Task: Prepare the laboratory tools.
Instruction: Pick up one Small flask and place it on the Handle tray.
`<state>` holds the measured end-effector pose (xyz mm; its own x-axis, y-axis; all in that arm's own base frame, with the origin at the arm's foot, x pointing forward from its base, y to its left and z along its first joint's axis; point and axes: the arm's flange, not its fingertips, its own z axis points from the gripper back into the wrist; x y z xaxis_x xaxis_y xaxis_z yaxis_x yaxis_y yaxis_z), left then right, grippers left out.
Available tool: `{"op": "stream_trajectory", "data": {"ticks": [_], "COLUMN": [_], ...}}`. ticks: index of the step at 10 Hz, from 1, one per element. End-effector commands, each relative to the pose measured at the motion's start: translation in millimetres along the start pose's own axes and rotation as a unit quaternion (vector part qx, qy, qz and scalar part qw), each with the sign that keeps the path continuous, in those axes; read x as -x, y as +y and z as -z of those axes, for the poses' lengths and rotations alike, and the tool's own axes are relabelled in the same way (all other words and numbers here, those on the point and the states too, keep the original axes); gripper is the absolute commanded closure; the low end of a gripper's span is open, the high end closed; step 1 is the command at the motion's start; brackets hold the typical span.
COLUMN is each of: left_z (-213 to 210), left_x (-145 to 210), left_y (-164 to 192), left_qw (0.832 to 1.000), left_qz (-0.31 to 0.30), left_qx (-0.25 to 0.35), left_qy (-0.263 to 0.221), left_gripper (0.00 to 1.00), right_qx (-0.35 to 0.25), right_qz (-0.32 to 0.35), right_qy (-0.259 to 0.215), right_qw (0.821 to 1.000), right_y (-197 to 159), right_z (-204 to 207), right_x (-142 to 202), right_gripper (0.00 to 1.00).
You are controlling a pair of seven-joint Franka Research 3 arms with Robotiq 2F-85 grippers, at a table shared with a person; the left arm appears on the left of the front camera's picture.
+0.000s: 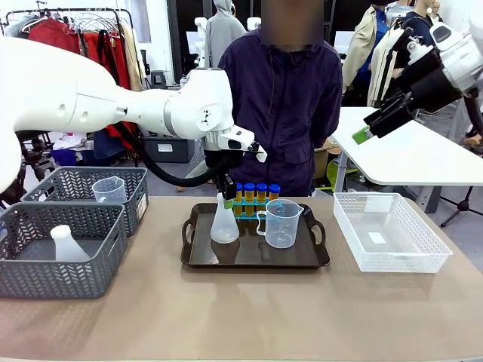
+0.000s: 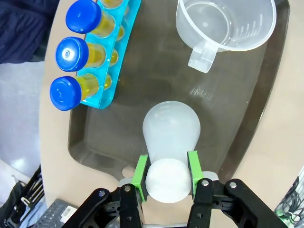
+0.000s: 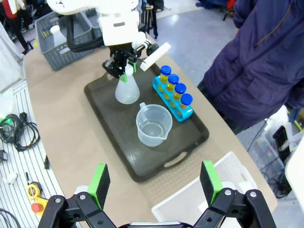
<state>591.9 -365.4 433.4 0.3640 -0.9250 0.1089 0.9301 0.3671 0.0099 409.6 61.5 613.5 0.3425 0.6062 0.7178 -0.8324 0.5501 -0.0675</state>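
On the counter (image 1: pixel 241 317), going left to right in the front view, two grey baskets (image 1: pixel 68 249) sit at the left edge; the nearer holds a spare flask (image 1: pixel 64 244) and the farther a spare beaker (image 1: pixel 110 189). In the middle lies the dark tray (image 1: pixel 255 259), and on it stand the conical flask (image 1: pixel 224 225), the four blue-capped tubes (image 1: pixel 256 197) in their blue rack (image 2: pixel 111 66), and the measuring beaker (image 1: pixel 280 223). The white lattice basket (image 1: pixel 389 232) is at the right.

The step in hand looks like setting the conical flask down on the tray, or lifting it off; I cannot tell which. The left gripper (image 2: pixel 166 171) comes down from above with its jaws partly closed on the flask's neck, one green pad (image 2: pixel 140 170) on each side, just below the mouth. The flask's wide base appears to rest on the tray floor, near the tray's left handle, with the tube rack just beside it and the beaker apart to the right.

To do this well, the wrist should stay vertical so the flask does not tip, and any travel should be straight up or down, since the capped tubes stand close behind the gripper. The neck is smooth and tapered, so it could slip through a loose grip.

The right gripper (image 3: pixel 156 184) hangs high over the right side, jaws wide apart and empty.
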Motion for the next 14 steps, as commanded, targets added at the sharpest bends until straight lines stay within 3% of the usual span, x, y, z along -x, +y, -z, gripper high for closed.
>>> {"op": "stream_trajectory", "data": {"ticks": [1,2,7,14], "left_z": [2,2,-1,-9], "left_x": [9,9,11,12], "left_y": [-2,-2,-5,-7], "left_qw": [1.000,1.000,1.000,1.000], "left_qz": [0.011,0.012,0.012,0.019], "left_qx": [-0.005,-0.005,-0.010,-0.012], "left_qy": [-0.006,-0.007,-0.008,-0.004], "left_gripper": [1.00,0.93,0.00,0.00], "right_qx": [-0.007,-0.007,-0.007,-0.007], "right_qz": [-0.002,-0.002,-0.002,-0.002], "right_qy": [-0.013,-0.013,-0.013,-0.013], "right_qw": [1.000,1.000,1.000,1.000], "right_y": [-2,-2,-2,-2], "right_z": [1,1,1,1], "right_x": [0,0,0,0], "right_gripper": [0.00,0.00,0.00,0.00]}}
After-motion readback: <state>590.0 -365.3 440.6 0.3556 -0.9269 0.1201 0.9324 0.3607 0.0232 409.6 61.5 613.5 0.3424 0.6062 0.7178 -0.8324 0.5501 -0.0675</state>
